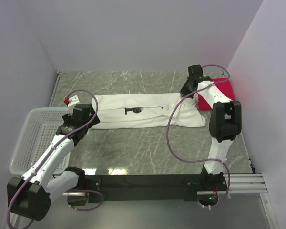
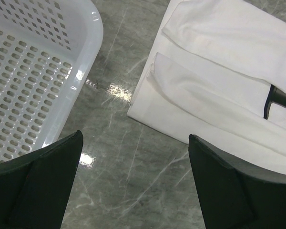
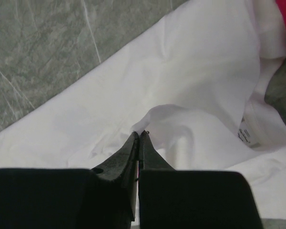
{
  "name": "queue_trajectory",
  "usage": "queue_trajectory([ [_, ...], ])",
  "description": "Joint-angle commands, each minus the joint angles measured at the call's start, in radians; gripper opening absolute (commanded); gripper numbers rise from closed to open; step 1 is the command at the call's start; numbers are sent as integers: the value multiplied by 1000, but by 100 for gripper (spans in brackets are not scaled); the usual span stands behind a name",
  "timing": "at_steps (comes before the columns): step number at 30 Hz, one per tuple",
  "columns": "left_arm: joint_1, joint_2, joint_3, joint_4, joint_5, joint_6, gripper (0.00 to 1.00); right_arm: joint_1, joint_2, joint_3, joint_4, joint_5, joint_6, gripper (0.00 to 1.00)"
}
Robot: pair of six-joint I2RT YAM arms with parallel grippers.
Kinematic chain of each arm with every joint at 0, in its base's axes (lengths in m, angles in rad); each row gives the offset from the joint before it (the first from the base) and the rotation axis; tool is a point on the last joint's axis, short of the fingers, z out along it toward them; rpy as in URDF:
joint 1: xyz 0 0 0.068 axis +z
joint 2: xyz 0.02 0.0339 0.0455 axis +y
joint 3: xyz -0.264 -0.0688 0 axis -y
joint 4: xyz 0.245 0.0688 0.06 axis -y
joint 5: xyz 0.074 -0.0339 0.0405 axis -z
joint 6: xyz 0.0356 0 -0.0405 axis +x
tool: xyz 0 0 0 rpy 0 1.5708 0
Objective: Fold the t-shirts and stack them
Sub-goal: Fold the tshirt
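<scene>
The white t-shirt [image 1: 143, 111] lies folded into a long band across the middle of the table, black print [image 1: 132, 110] facing up. My right gripper [image 1: 187, 91] is shut on a pinched fold of the white shirt [image 3: 190, 95] near its right end, the cloth lifted in a small hump at the fingertips. The red shirt [image 1: 214, 94] lies folded at the far right, partly under my right arm. My left gripper [image 1: 88, 119] is open and empty above the bare table, just off the shirt's left end [image 2: 219, 86].
A white plastic mesh basket [image 1: 31, 138] stands at the left edge, close beside my left arm; its rim [image 2: 81, 71] shows in the left wrist view. Grey walls enclose the table on three sides. The red cable fitting on my left wrist is near the basket's far corner.
</scene>
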Motion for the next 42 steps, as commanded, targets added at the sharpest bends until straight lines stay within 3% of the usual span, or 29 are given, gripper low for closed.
queue_trajectory([
  [1, 2, 9, 13, 24, -12, 14, 97, -9, 29, 68, 30, -3, 7, 0],
  [23, 2, 23, 15, 18, -18, 10, 97, -9, 138, 189, 110, -25, -36, 0],
  [35, 2, 30, 15, 13, -18, 7, 98, -23, 163, 156, 154, 37, -37, 1],
  [39, 2, 27, 15, 15, -18, 6, 97, -25, 180, 159, 148, 35, -41, 13],
  [42, 2, 30, 15, 12, -18, 3, 98, -23, 160, 160, 122, 37, -48, 30],
])
